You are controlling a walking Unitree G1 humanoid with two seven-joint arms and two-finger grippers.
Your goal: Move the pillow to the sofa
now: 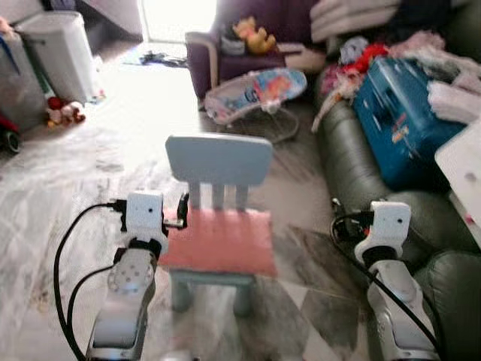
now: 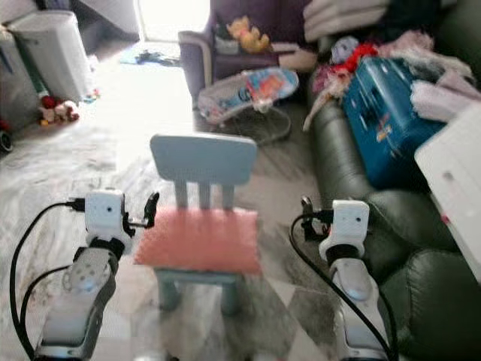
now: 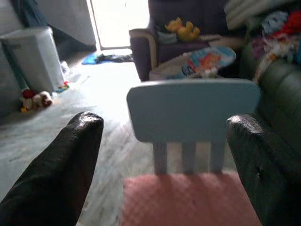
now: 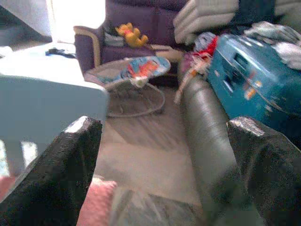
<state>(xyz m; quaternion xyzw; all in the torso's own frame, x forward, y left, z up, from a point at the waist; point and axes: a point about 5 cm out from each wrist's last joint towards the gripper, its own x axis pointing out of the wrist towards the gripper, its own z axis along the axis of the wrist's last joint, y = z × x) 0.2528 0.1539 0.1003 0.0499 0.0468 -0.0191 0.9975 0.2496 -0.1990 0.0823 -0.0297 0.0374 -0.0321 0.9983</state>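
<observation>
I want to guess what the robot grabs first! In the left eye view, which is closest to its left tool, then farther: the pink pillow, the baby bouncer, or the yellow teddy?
1. The pink pillow, on the small chair right beside the left tool.
2. The baby bouncer, on the floor behind the chair.
3. The yellow teddy, up on the purple armchair at the back.

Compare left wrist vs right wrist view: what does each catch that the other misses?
Left wrist alone: a white bin and floor toys. Right wrist alone: the blue suitcase lying on the dark sofa. Shared: the pink pillow, dark sofa, light blue chair, baby bouncer, purple armchair with yellow plush. Each gripper's fingers are spread.
</observation>
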